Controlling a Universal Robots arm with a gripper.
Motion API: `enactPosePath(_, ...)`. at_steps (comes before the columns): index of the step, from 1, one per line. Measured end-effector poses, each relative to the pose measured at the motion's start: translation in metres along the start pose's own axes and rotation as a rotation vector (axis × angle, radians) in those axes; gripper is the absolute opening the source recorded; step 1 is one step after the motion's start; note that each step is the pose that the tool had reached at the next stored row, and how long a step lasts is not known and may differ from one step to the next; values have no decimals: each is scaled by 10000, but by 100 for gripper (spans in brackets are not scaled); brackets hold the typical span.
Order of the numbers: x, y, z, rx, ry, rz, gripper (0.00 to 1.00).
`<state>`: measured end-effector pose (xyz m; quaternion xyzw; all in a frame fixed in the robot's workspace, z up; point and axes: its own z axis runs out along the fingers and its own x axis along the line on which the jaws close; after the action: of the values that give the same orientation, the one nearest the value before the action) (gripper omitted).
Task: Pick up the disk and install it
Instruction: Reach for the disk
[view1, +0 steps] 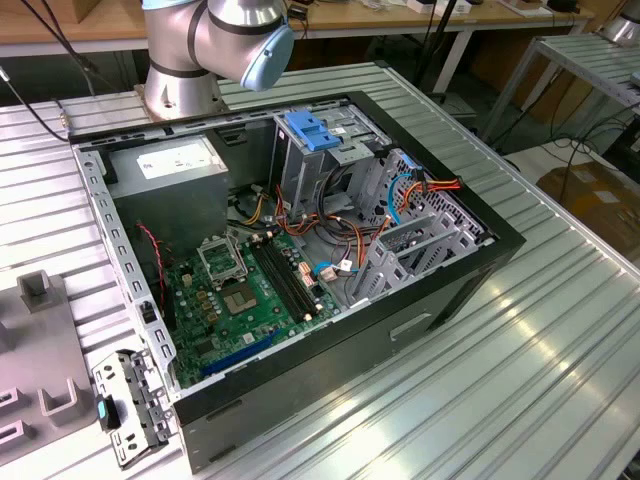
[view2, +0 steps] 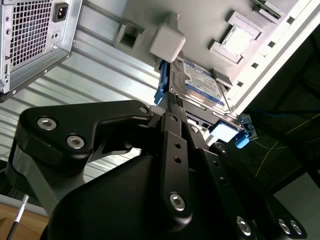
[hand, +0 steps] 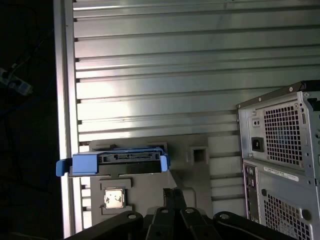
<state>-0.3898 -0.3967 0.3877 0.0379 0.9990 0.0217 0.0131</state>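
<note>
Across ribbed metal counter (view1: 520, 380), noted open computer case (view1: 400, 330) with motherboard (view1: 250, 290) exposed. In the second wrist view, located disk (view2: 200, 80) outside that case, seated on grey fixture plate (view2: 210, 30) near the counter's edge, bright blue carrier framing dark body. Found end effector (view2: 173, 102) well above the disk, not touching it. Gripper closed, gripping nothing. Recorded arm base (view1: 185, 85) beyond the case in the exterior view.
</note>
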Motion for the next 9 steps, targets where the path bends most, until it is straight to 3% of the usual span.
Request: enactPosePath(9,88,-7,-1,0,1,0,11)
